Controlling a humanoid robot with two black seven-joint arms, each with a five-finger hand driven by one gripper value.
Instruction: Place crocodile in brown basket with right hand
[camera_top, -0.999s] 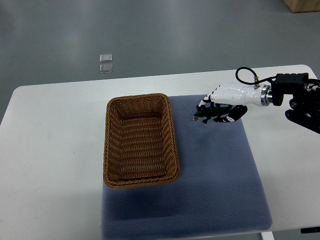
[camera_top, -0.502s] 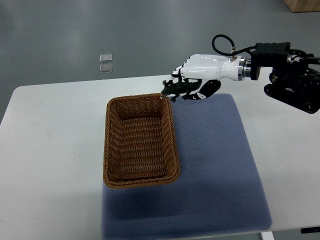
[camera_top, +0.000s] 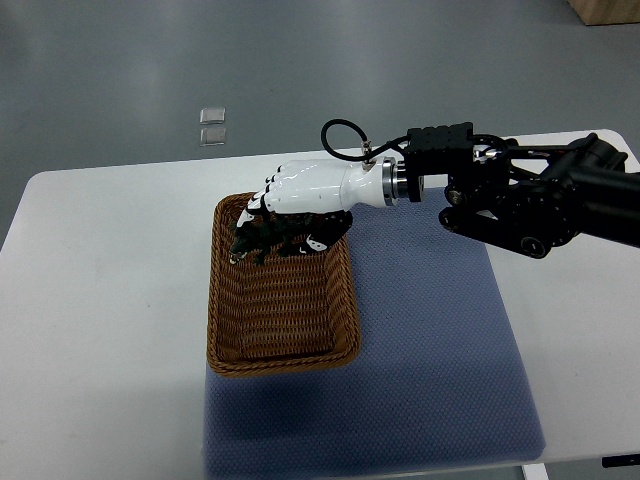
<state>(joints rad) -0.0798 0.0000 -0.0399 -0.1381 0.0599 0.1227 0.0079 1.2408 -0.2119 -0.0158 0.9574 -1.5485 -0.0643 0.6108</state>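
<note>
One crocodile (camera_top: 256, 236), one basket (camera_top: 281, 345), one hand (camera_top: 292, 206)

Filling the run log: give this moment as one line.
phase: transport | right robot hand: shut on crocodile | position: above far end of brown basket | released: no | left: not in view

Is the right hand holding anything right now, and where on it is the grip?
Yes: the right hand holds the crocodile around its body, head sticking out past the fingers, over the far end of the basket.
</note>
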